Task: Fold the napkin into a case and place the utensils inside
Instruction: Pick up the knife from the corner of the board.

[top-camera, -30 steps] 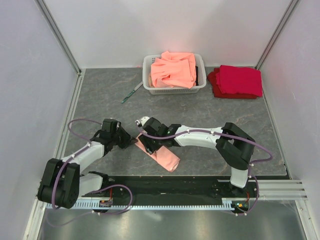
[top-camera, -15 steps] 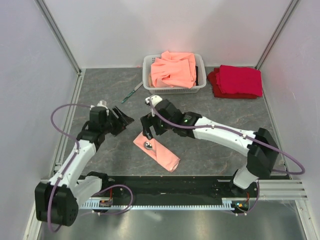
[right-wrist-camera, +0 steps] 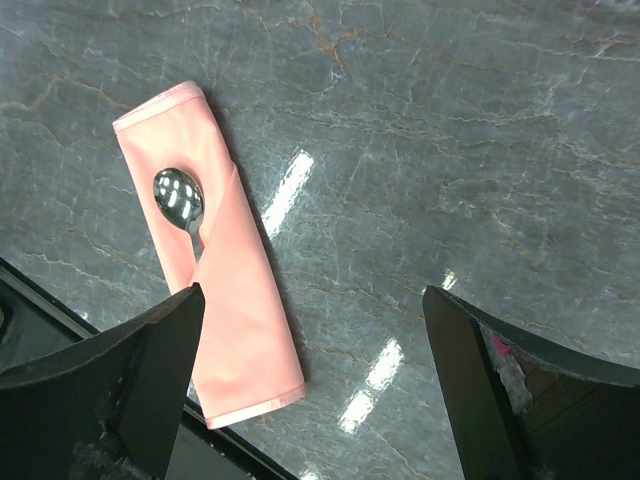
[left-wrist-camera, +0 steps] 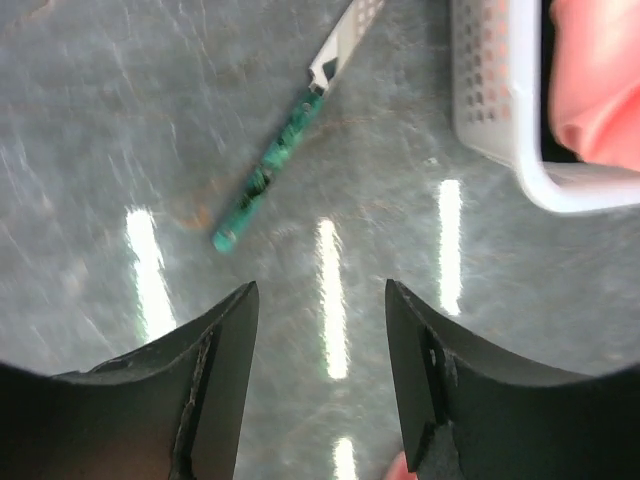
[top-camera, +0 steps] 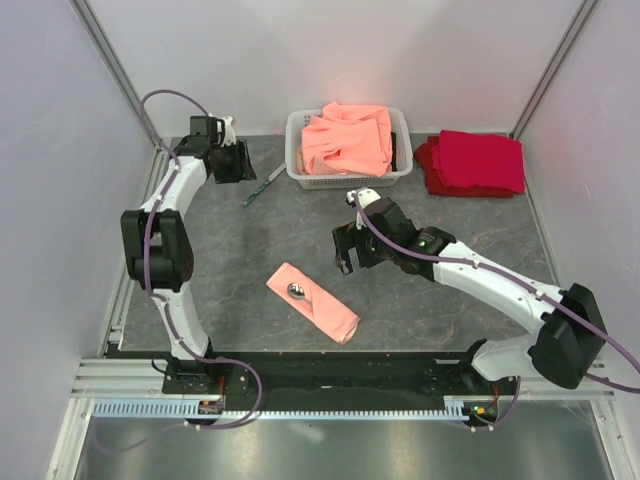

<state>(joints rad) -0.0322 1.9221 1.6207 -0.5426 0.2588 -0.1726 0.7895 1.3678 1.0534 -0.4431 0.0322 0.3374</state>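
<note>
Grey marbled tabletop (top-camera: 450, 310): spoon seated, next utensil targeted.

A second ago both my grippers worked at the napkin (top-camera: 312, 302). It now lies folded as a narrow case near the front edge of the tabletop, with nothing touching it. My right gripper (top-camera: 350, 252) has lifted clear just behind it, jaws spread wide and empty. My left gripper (left-wrist-camera: 320, 300) has swung to the far left, beside the basket (top-camera: 345, 181), jaws spread and holding nothing, above the teal-handled utensil (left-wrist-camera: 270, 170). The spoon (right-wrist-camera: 178, 196) sits in the case, bowl exposed. In my judgement, the fold and first insertion are complete, and the teal piece is next.
</note>
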